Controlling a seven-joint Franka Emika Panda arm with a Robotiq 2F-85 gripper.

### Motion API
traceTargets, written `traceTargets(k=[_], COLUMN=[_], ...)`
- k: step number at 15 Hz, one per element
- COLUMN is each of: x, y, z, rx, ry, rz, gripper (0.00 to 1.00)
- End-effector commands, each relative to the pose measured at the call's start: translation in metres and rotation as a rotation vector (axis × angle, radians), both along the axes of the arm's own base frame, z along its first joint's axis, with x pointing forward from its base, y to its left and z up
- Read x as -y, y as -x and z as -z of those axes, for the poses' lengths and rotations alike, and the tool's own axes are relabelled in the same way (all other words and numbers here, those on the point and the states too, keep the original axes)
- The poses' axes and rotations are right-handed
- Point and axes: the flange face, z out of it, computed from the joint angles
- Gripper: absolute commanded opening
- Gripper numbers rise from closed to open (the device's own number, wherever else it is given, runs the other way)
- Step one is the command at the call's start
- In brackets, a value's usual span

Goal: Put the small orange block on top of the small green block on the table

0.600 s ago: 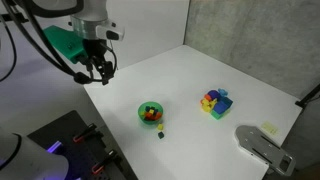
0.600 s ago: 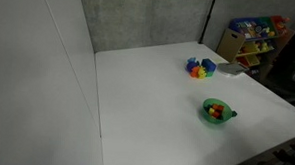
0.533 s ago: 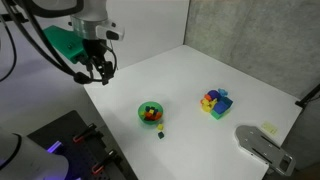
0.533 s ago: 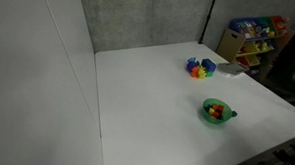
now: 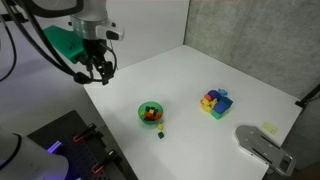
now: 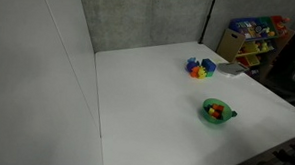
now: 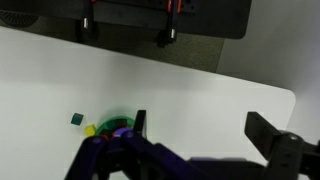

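Note:
My gripper (image 5: 100, 68) hangs open and empty above the table's (image 5: 200, 65) near-left corner, well away from the blocks. In the wrist view its fingers (image 7: 203, 125) are spread over white tabletop, with a bowl by the left one. The small green block (image 5: 160, 135) lies on the table just beside a round green bowl (image 5: 151, 112); it also shows in the wrist view (image 7: 75, 119). Small orange-red and yellow pieces (image 5: 150, 115) sit in the bowl; I cannot single out the small orange block among them. The bowl also shows in an exterior view (image 6: 216, 112).
A multicoloured block cluster (image 5: 214, 101) stands on the table beyond the bowl and shows in both exterior views (image 6: 199, 67). Dark equipment (image 5: 70, 145) sits below the table edge near the arm. A grey device (image 5: 262, 145) lies at one corner. Toy shelves (image 6: 251, 39) stand behind the table.

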Motion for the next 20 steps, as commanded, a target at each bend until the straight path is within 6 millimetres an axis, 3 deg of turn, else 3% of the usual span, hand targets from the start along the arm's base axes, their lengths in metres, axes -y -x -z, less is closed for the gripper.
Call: traceTargets(k=[1, 4, 10, 13, 20], x=[0.000, 0.000, 0.003, 0.009, 0.017], y=[0.000, -0.005, -0.043, -0.063, -0.102], z=[0.000, -0.003, -0.008, 0.006, 0.064], rx=[-0.001, 0.013, 0.088, 0.116, 0.153], ry=[0.000, 0.013, 0.040, 0.059, 0.094], rz=[0.000, 0.008, 0.020, 0.033, 0.064], gripper=[1.00, 1.00, 1.00, 1.00, 1.00])
